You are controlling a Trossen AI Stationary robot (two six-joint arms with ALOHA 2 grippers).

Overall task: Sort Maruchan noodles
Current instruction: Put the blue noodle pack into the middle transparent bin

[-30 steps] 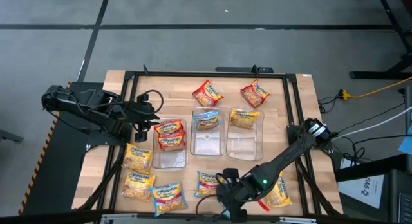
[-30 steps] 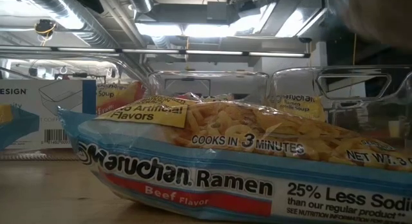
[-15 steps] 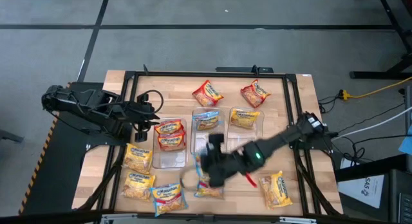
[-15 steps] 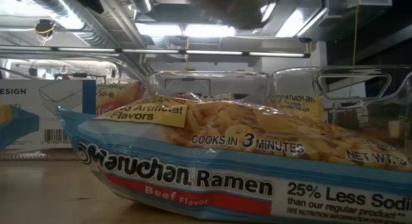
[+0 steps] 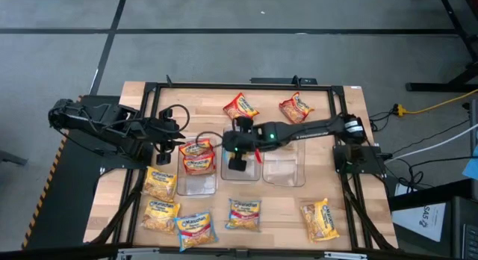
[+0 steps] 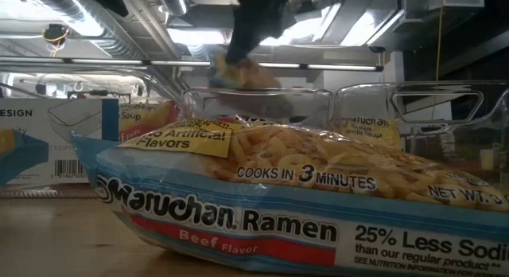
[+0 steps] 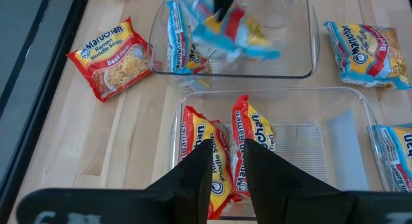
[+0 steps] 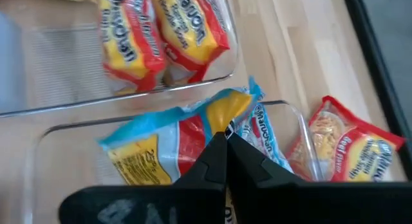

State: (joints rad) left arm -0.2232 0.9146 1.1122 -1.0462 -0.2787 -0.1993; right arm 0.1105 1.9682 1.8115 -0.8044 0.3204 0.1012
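Wooden table (image 5: 351, 215) | grey floor (image 5: 224, 51) | right claw (image 8: 225, 141) pinching blue packet (image 8: 167, 143)

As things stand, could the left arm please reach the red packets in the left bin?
Probably yes: the left end effector hangs above and just left of the red packets in the open-topped left bin, nothing between.

blue packet (image 8: 167, 137) above middle bin (image 8: 51, 130)

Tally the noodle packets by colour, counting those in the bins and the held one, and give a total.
Red packets: 4
Blue packets: 4, one of them in the right gripper
Yellow packets: 4
Total: 12
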